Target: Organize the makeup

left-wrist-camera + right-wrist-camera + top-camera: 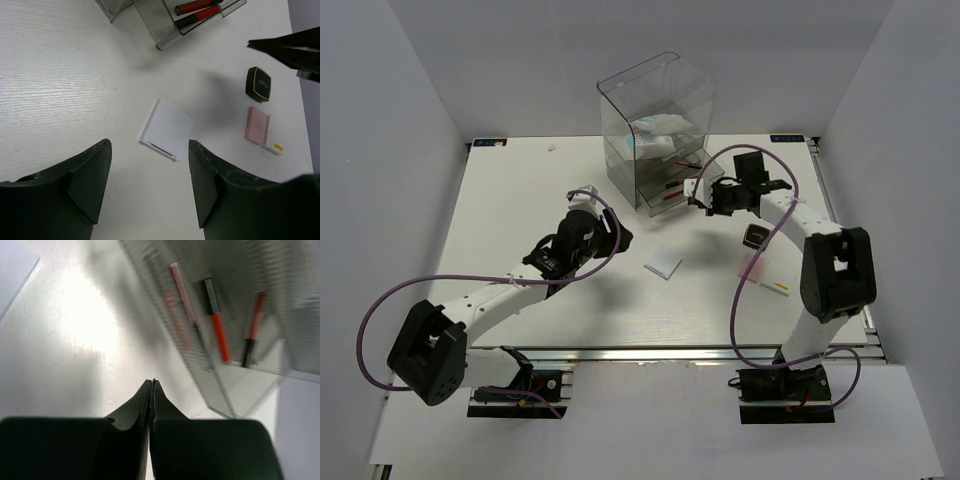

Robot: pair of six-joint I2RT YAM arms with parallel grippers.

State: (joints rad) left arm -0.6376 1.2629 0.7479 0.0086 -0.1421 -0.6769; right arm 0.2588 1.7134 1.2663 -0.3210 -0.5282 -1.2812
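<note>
- Okay, your left gripper (149, 146) has its fingers wide apart, w/ nothing btwn them. It hangs over the table (510, 200).
- Look thru its cam: the white pad (166, 128) lies flat on the table, right under the gap. Nothing touches it.
- Your right gripper (151, 384) has its fingers pressed tight together, w/ nothing in them.
- It sits just in front of the clear drawer box (655, 115), near the low tray (165, 30) that sticks out.
- You can see red & black pencil sticks (197, 14) lying side by side in that low tray.
- See the black compact (258, 84): it lies on the table on the right side, near your right arm.
- Next, the pink palette (257, 125) lies just beside the black compact, on the side nearer the arm bases. They don't touch.
- One small white strip (273, 148) w/ a yellow mark lies at the pink palette's corner. You can't tell if they touch.
- Some white stuff (655, 135) sits higher up in the box. It's too blurry to say what it is.
</note>
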